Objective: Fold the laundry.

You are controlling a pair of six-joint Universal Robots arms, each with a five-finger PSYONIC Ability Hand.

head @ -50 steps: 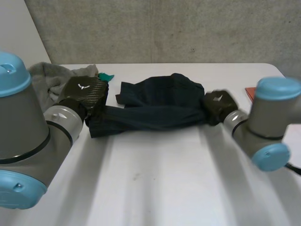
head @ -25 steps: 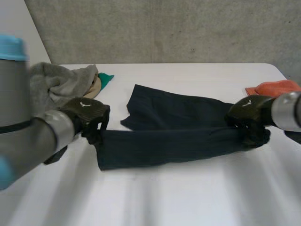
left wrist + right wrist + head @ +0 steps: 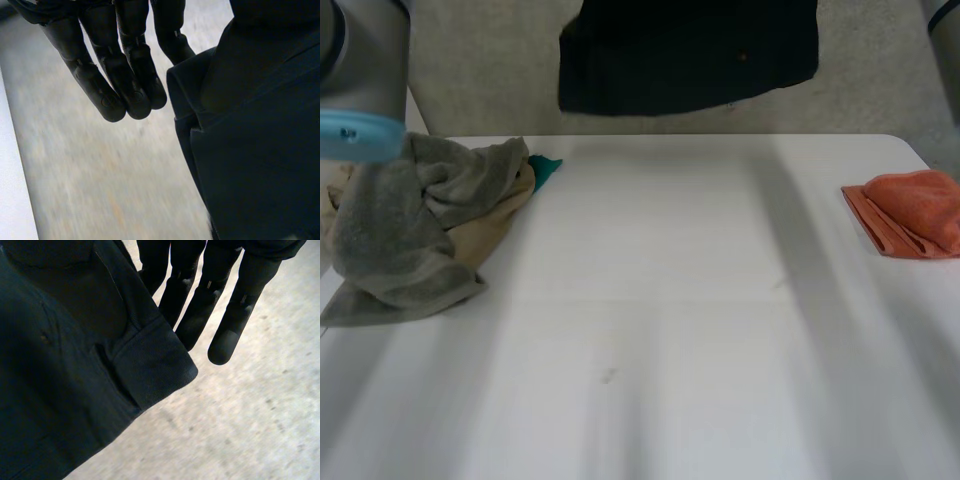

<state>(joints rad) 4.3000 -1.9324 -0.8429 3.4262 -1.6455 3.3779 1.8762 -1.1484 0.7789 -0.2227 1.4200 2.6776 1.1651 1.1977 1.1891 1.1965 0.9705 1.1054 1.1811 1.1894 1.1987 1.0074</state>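
Hanging dark, finely woven garment [image 3: 685,55], pinched by left hand [image 3: 100,85], right hand [image 3: 231,325].

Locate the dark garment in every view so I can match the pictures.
Head view: dark garment hangs in the air above the table.
Left wrist view: garment beside the left hand.
Right wrist view: garment beside the right hand.
Shared landmark: grey concrete behind it.

Dark navy garment [image 3: 688,55] hangs spread above the table [image 3: 670,330]; grey towel heap [image 3: 405,225] left, folded orange cloth [image 3: 910,213] right.
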